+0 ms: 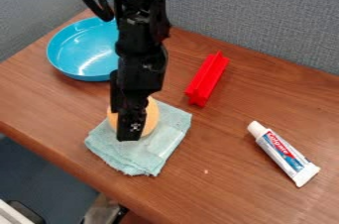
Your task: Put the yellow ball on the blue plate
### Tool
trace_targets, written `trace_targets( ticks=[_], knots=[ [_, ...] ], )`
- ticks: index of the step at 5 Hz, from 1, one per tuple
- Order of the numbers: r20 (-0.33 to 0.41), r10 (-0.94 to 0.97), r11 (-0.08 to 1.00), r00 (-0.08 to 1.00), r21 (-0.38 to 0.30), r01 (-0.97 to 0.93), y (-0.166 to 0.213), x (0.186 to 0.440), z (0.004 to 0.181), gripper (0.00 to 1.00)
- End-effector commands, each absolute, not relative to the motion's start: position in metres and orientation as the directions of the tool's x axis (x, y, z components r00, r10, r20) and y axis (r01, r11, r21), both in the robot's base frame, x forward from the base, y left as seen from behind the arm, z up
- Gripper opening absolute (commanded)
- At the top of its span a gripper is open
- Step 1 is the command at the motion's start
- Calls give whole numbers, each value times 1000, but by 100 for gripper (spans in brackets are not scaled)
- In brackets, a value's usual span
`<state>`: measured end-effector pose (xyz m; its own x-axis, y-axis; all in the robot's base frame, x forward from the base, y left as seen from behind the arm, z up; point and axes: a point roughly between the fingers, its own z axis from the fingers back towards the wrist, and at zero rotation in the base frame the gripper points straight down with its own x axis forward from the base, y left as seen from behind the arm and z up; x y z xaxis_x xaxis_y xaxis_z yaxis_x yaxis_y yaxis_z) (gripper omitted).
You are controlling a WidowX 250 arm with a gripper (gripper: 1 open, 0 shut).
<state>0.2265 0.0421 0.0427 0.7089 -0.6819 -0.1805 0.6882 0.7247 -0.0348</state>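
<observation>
The yellow ball (153,119) rests on a pale teal folded cloth (143,141) near the table's front edge; only its right side and a strip of its left side show, because the arm covers the rest. My gripper (130,126) points straight down over the ball with a black finger (127,127) in front of it; its jaws stand open around the ball, and I cannot tell whether they touch it. The blue plate (82,50) lies empty at the back left of the table, well apart from the gripper.
A red block (207,77) lies right of the arm. A white toothpaste tube (284,153) lies at the front right. The brown wooden table (252,109) ends close in front of the cloth. A grey wall stands behind.
</observation>
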Motion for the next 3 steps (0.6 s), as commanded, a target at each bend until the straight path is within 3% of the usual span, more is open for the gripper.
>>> trace_targets(
  ticks=[1,2,3],
  knots=[
    [-163,-687,722,708,-44,690,44,230,36,100],
    [-161,-686,724,709,-52,688,45,231,32,0],
    [-140,-684,727,716,-46,685,48,235,39,0]
  ],
)
